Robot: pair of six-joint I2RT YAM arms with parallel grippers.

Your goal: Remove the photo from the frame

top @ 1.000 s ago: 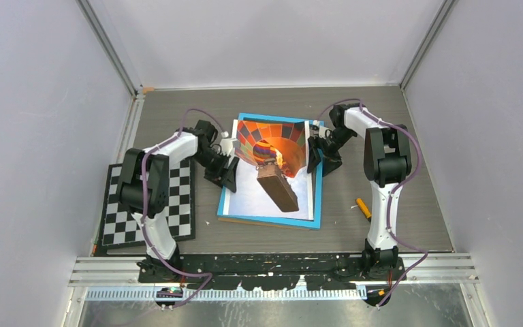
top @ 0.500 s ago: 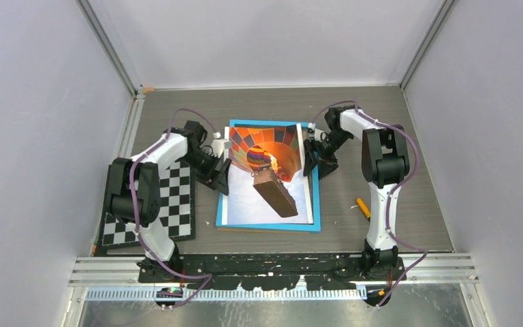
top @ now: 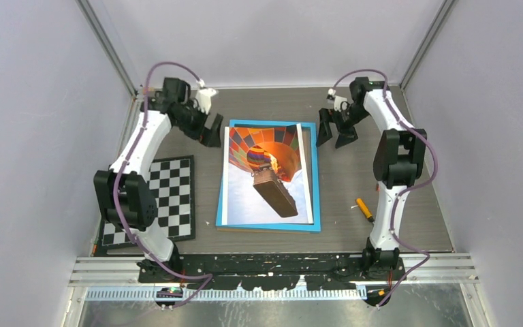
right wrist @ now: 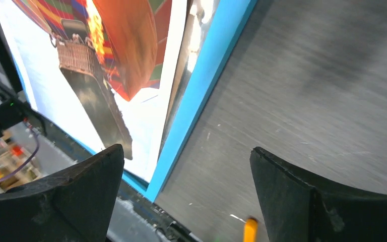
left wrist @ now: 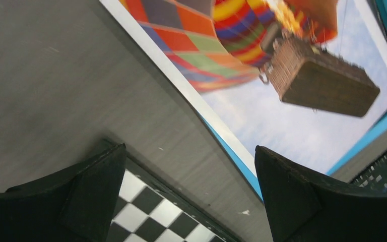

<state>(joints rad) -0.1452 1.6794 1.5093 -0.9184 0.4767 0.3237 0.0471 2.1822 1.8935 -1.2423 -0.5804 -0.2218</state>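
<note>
The left gripper (top: 209, 129) is held wide open and empty above the table (top: 415, 211), just off the far-left corner of the frame (top: 316, 184). The right gripper (top: 334, 135) is likewise spread wide with nothing gripped, off the far-right corner. The photo (top: 265, 184) is seen lying flat on the frame, slightly askew, with a checkerboard (top: 156, 197) to the left.

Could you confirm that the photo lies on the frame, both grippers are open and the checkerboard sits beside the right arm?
Not quite: the top view shows the checkerboard beside the left arm. The photo lies on the frame; left gripper and right gripper are open.
</note>
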